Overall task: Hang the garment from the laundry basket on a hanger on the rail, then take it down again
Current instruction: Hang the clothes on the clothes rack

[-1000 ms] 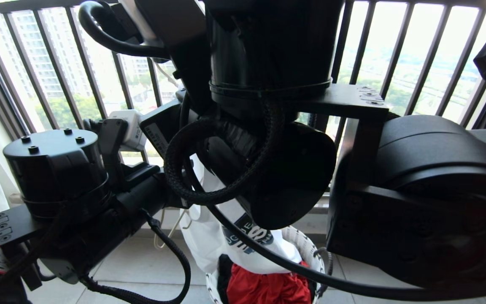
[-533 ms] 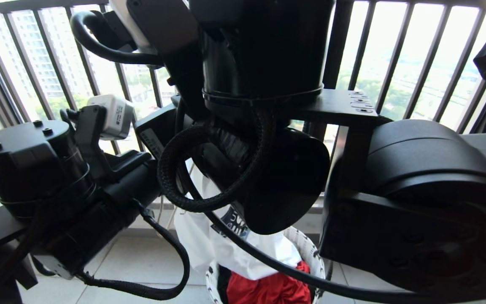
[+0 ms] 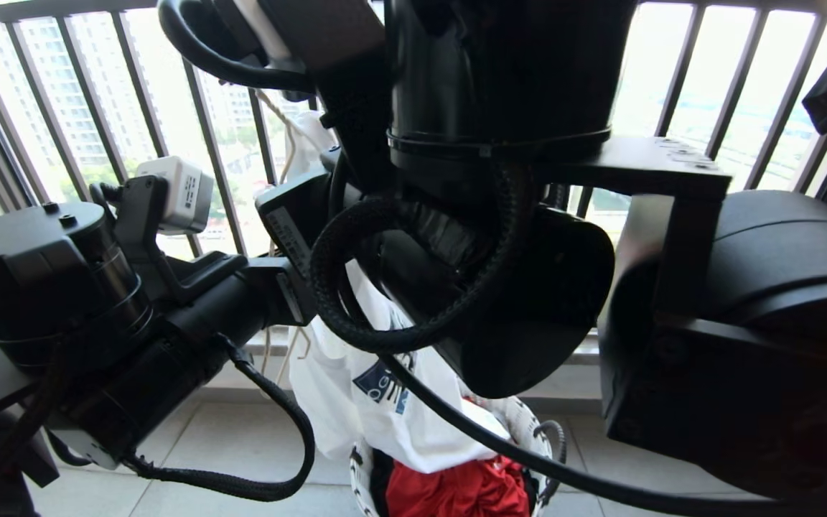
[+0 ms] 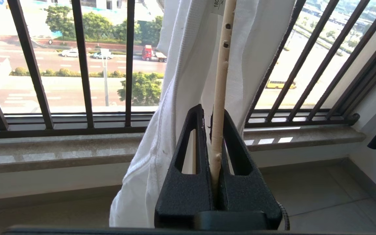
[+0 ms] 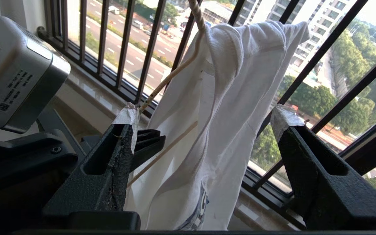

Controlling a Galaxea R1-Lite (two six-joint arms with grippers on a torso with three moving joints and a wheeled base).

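Shirt (image 5: 220, 107) hangs over the basket (image 3: 528, 424) w/ one shoulder on the hanger (image 4: 220, 85), other side bunched. Left hand (image 4: 219, 163) is clamped on the hanger bar; keep it level. Right hand (image 5: 204, 130) gapes wide, empty, beside the cloth: pull the loose shoulder across.

White T-shirt (image 5: 227, 107) draped on cream hanger (image 4: 220, 98)

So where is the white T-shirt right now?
The white T-shirt hangs on the cream hanger held in the left hand, above the laundry basket, in front of the balcony bars.
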